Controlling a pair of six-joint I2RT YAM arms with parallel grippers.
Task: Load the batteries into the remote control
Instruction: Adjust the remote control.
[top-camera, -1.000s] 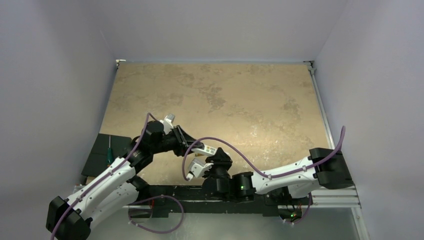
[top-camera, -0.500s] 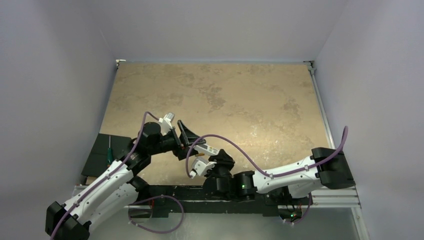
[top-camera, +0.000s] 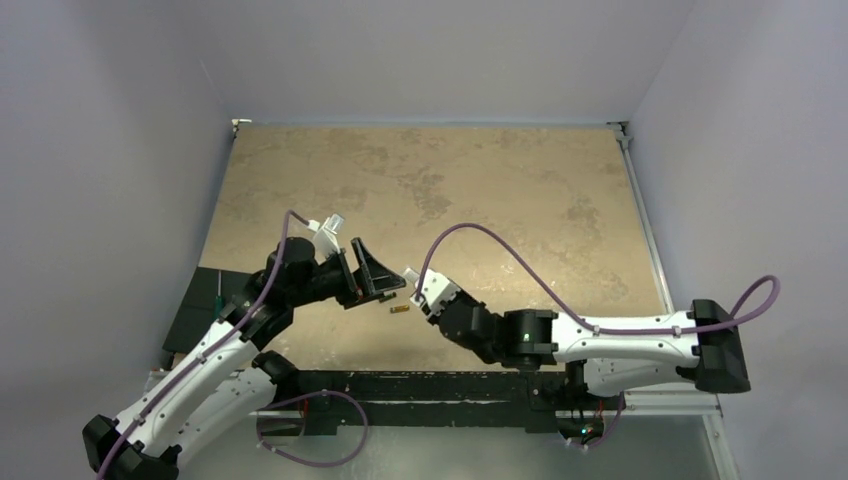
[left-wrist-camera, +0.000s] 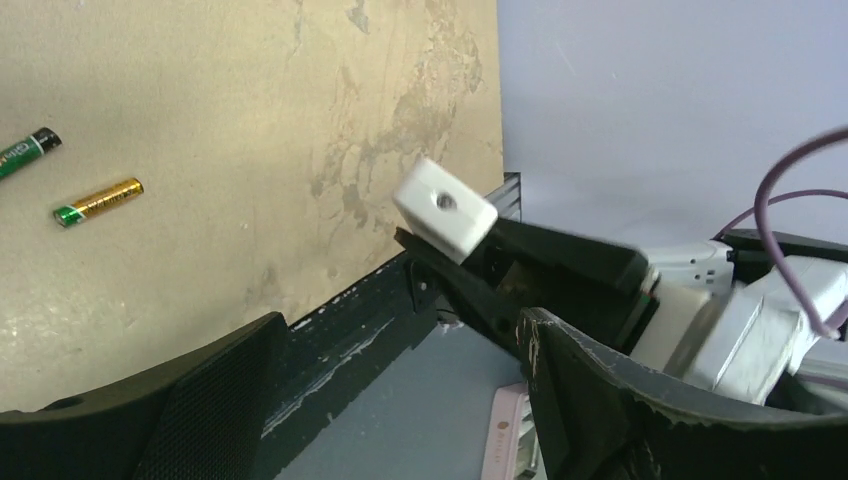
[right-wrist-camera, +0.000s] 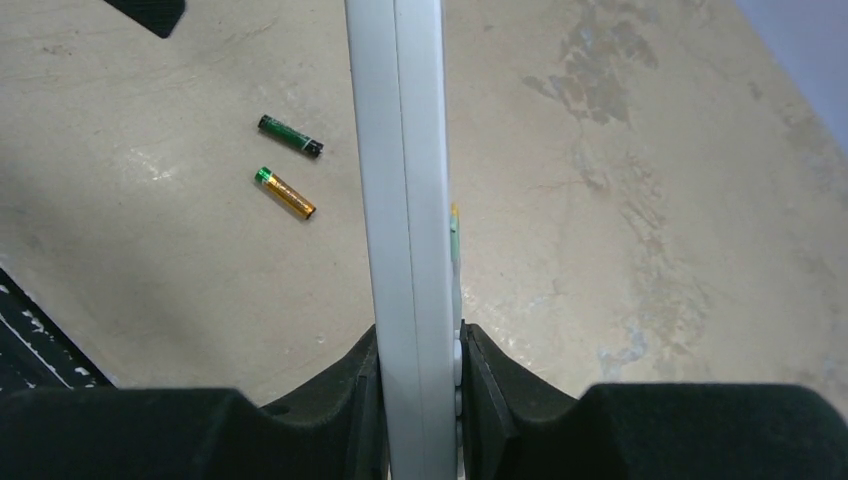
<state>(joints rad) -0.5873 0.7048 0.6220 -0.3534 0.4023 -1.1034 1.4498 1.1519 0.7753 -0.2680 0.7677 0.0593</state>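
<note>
Between the fingers of the right gripper (right-wrist-camera: 417, 345), the remote control (right-wrist-camera: 400, 180) is clamped edge-on, its long white body running straight out past the fingertips. To the left of that gripper, on the table (right-wrist-camera: 620, 250), the dark battery (right-wrist-camera: 290, 136) and the gold battery (right-wrist-camera: 286, 193) are seen lying near each other but apart, the dark one farther out. The left gripper (top-camera: 368, 270) is spread wide, with nothing between its fingers (left-wrist-camera: 215, 400). Both cells lie on the table off to one side of it, and the remote's white end is seen out in front of its gap
</note>
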